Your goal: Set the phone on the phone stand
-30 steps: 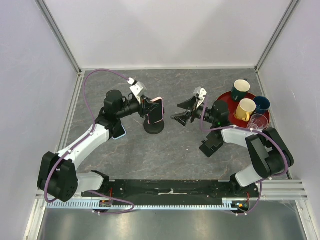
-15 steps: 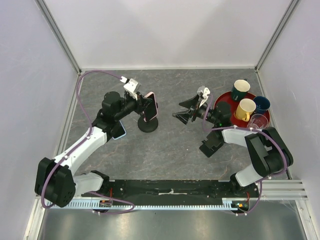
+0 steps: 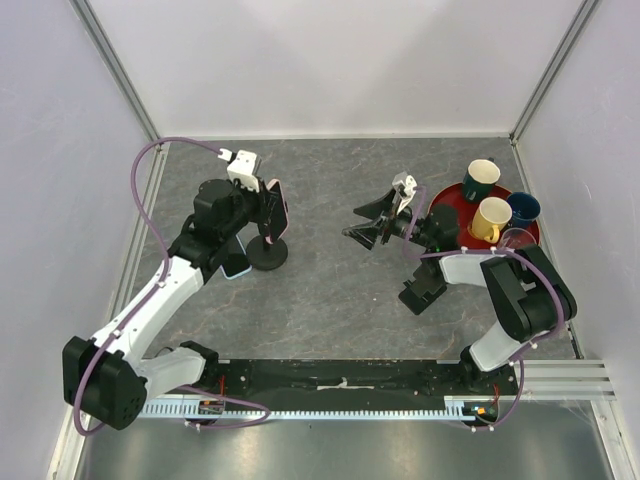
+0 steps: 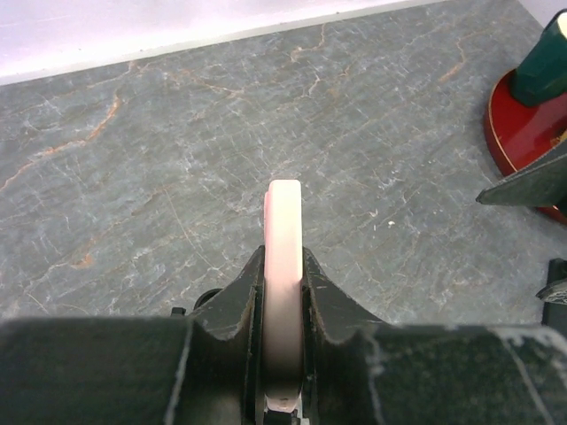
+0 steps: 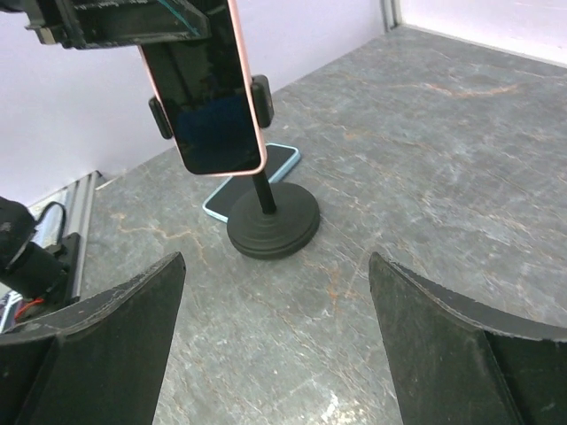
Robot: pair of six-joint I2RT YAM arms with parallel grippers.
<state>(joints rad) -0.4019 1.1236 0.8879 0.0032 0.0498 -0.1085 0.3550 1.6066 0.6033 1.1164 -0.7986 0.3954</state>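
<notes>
While both arms reach in from the near edge, the black folding stand [image 3: 420,290] sits closest, at about 4 o'clock from the middle of the table [image 3: 330,300]. It is just beside the right arm.

A bit farther back, at 9 o'clock, is the phone stand [image 5: 273,232]. Its round base is flat on the table and its thin post goes up. A light-blue phone [image 5: 282,159] lies flat at 8 o'clock from the base, right next to it and partly under the left arm.

The phone [image 5: 215,106] is up at the top of the post. It stands tall with its dark screen facing the right arm. The stand's little clamp hugs its two long sides. The left gripper [image 4: 283,274] is squeezed tight on the upper part of the phone, one finger on each flat side.

The right gripper [image 3: 355,222] is near the middle, at 1 o'clock. Its fingers are spread wide with nothing between them, and it points at the phone from well away.

Far off at 2 o'clock is a red tray [image 3: 528,238] with a green cup [image 3: 481,178] and a yellow cup [image 3: 490,218] on it.
</notes>
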